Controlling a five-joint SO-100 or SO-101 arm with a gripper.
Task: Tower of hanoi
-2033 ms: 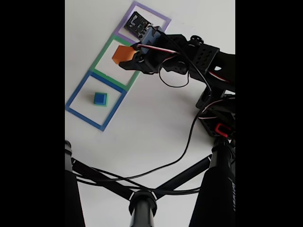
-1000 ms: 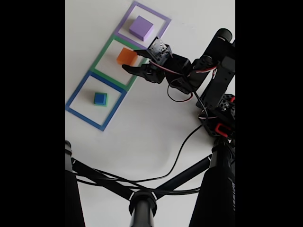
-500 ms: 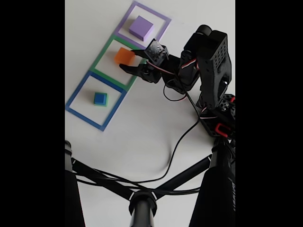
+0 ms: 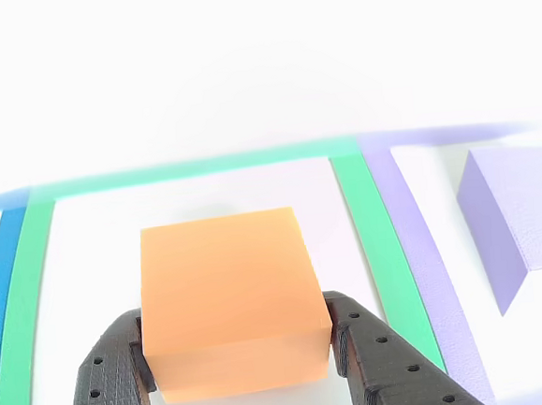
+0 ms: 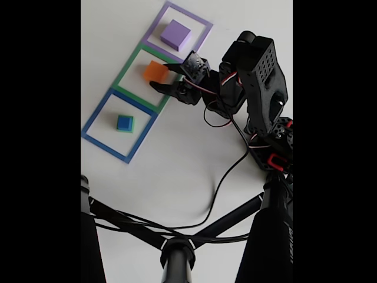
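The hand [image 4: 238, 355] is gripping the orange cube [image 4: 227, 295] — fingers pressing both sides. It's sitting inside the green square outline [image 5: 126, 68].

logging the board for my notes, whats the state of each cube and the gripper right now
orange cube: between the gripper's fingers, over the green outline
purple cube: free, inside the purple outline
blue cube: free, atop a green cube, inside the blue outline
gripper: shut on the orange cube
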